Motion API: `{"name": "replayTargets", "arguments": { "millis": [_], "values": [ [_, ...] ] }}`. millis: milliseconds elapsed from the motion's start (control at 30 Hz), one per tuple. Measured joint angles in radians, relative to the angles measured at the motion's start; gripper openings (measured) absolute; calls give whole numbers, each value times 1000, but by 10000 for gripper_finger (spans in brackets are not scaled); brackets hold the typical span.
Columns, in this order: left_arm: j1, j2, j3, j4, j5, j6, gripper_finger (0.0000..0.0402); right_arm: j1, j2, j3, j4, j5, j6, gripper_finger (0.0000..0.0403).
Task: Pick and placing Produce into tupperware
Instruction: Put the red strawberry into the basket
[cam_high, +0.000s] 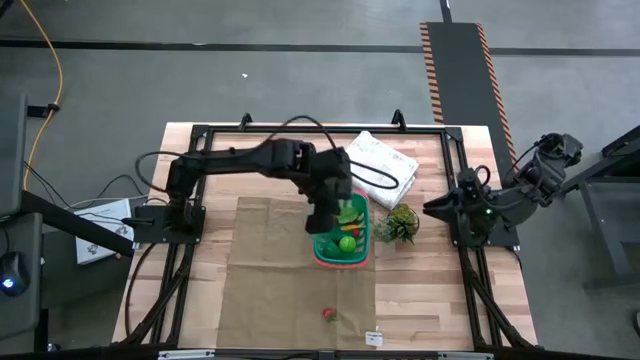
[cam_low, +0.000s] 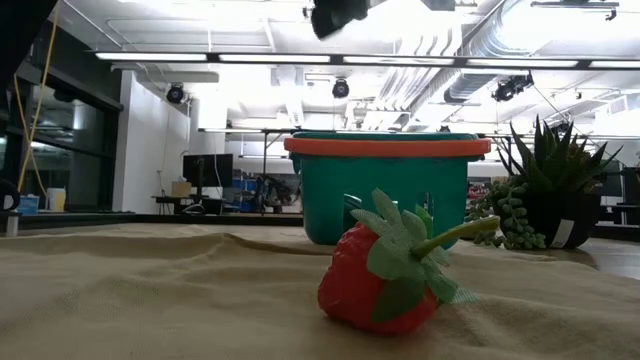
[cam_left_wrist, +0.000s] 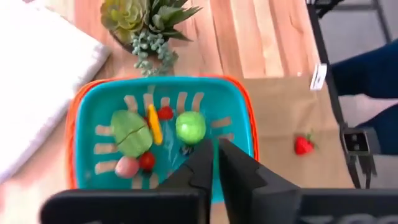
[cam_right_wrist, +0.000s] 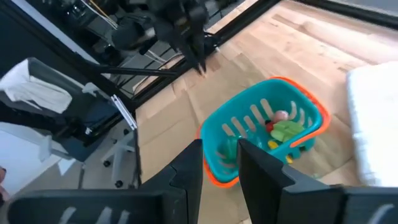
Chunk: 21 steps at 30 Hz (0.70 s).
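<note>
The tupperware, a teal basket with an orange rim, stands on the tan cloth. It holds produce: a green leafy piece, a round green piece, a yellow-orange piece and red berries. A red strawberry lies on the cloth nearer the front edge, also large in the low view. My left gripper hangs shut and empty above the basket. My right gripper waits at the table's right side, held high, open and empty.
A potted spiky plant stands just right of the basket. A white rumpled cloth bundle lies behind it. The tan cloth covers the table's middle and front. A person's dark trouser leg shows beyond the table edge.
</note>
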<state>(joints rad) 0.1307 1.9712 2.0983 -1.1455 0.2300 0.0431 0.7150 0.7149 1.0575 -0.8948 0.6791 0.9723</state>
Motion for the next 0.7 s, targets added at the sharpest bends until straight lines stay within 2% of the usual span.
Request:
{"name": "replayTargets", "arguments": {
  "millis": [67, 133, 233, 367, 433, 533, 700],
  "values": [
    [0, -1, 57, -81, -21, 14, 5, 1, 23, 0, 25, 0, 22, 89],
    [0, -1, 101, -153, -40, 16, 12, 7, 55, 0, 66, -2, 41, 89],
    [0, -1, 158, -276, -41, 27, 16, 26, 121, 0, 156, -2, 31, 89],
    [0, 0, 211, -432, -39, 39, 3, 47, 227, 1, 266, -3, 38, 89],
    [-4, -17, 212, -421, -26, 39, 4, 56, 277, 1, 314, -2, 66, 89],
    [-9, -77, 211, -427, 65, 75, 1, 71, 354, 1, 368, -4, 118, 85],
    [-16, -182, 211, -426, 68, 86, 1, 67, 446, 1, 463, -4, 153, 37]
  ]
}}
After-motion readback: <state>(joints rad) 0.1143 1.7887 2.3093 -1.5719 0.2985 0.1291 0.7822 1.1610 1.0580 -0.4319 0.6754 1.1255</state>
